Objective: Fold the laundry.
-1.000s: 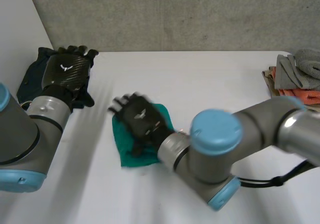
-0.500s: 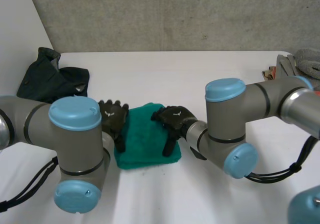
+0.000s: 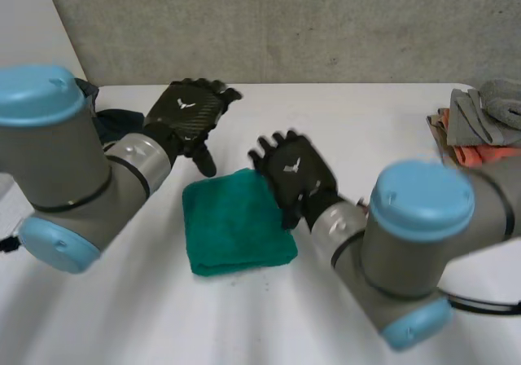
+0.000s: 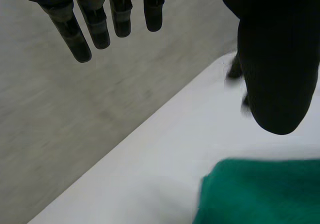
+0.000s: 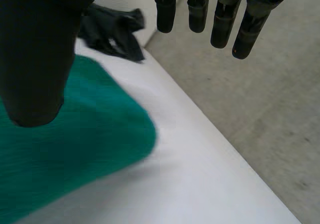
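A folded green cloth (image 3: 237, 223) lies flat near the middle of the white table (image 3: 383, 129). My left hand (image 3: 186, 120) hovers above and behind its far left corner, open, fingers straight, holding nothing. My right hand (image 3: 295, 174) is raised over the cloth's right edge, open and empty too. In the left wrist view the straight fingers (image 4: 95, 26) and thumb (image 4: 277, 59) hang over the table with the green cloth (image 4: 260, 191) below the thumb. In the right wrist view the fingers (image 5: 220, 14) are straight, and the green cloth (image 5: 65, 139) lies under the thumb (image 5: 37, 49).
A dark crumpled garment (image 3: 114, 122) lies at the table's far left, behind my left arm; it is the dark garment (image 5: 112, 29) beyond the green cloth in the right wrist view. A pile of grey and orange cloths (image 3: 480, 129) sits at the right edge.
Both hands have lifted off the green cloth. The left hand swung back and up behind the cloth's far left corner; the right rose over the cloth's right edge. The cloth lies folded as before.
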